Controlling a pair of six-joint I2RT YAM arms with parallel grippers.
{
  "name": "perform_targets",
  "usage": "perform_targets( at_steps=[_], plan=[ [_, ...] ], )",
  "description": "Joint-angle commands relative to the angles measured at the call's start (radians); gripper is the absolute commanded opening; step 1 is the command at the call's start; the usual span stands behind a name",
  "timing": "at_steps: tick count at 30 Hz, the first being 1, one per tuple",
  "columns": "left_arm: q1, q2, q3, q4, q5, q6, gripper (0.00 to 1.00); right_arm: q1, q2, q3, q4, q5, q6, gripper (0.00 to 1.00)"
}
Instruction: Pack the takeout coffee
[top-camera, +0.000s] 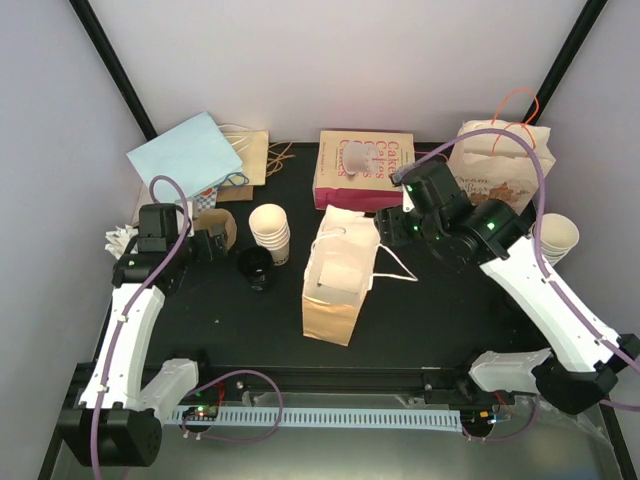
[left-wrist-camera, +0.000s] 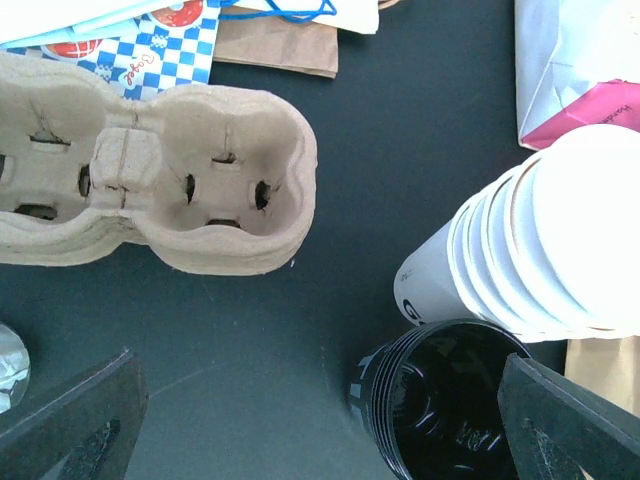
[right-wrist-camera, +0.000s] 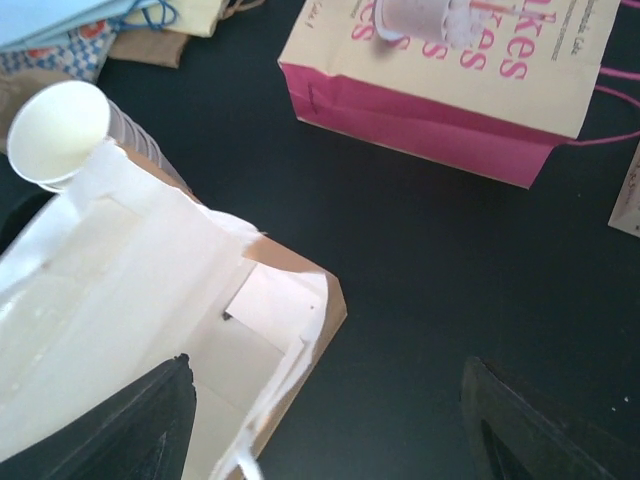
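Left claw (left-wrist-camera: 320, 420) fully open, empty, left of black stack (left-wrist-camera: 440, 410) by cup stack (left-wrist-camera: 560, 240), near tabletop (top-camera: 450, 300) left edge. Right claw (right-wrist-camera: 330, 420) open, empty; its wrist view and the top view show bag (right-wrist-camera: 150, 280) interior. Takeout coffee: can't tell where.

We record the following finishes. The flat black table top (top-camera: 470, 300) is matt and unpatterned. The open brown paper bag (top-camera: 330, 310) is kraft brown outside and white inside. The cream card bag (top-camera: 365, 170) carries pink lettering and has a magenta side panel. The grey-brown moulded-pulp cup carrier (left-wrist-camera: 200, 190) is plain. The cream-white nested paper cup stack (top-camera: 270, 232) has dark printed lettering. The glossy black plastic stack (left-wrist-camera: 440, 410) carries pale lettering. The blue-and-white checked printed sheet (left-wrist-camera: 150, 50) shows red motifs. The pale blue paper bag (top-camera: 185, 150) is plain. We note black fingers on the left gripper (left-wrist-camera: 318, 420) and the right gripper (right-wrist-camera: 328, 410).
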Motion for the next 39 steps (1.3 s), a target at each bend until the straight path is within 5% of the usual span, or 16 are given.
perform_targets(
  at_steps=[1,11,17,22,39],
  plan=[
    [0.006,0.011,0.050,-0.003,0.026,-0.011,0.99,-0.004,0.048,0.005,-0.042,0.003,-0.033,0.74],
    [0.006,0.006,0.041,0.011,-0.035,-0.003,0.99,-0.005,0.181,0.013,-0.049,0.017,-0.005,0.60],
    [0.006,0.029,0.030,0.034,-0.076,-0.016,0.99,-0.005,0.205,0.030,-0.029,0.059,0.002,0.25],
    [0.007,0.070,0.036,0.043,-0.077,-0.028,0.99,-0.004,0.250,0.087,-0.019,0.089,0.010,0.05],
    [0.011,0.175,0.066,0.077,-0.174,-0.039,0.99,-0.171,0.430,0.284,-0.008,0.050,-0.051,0.07]
  ],
)
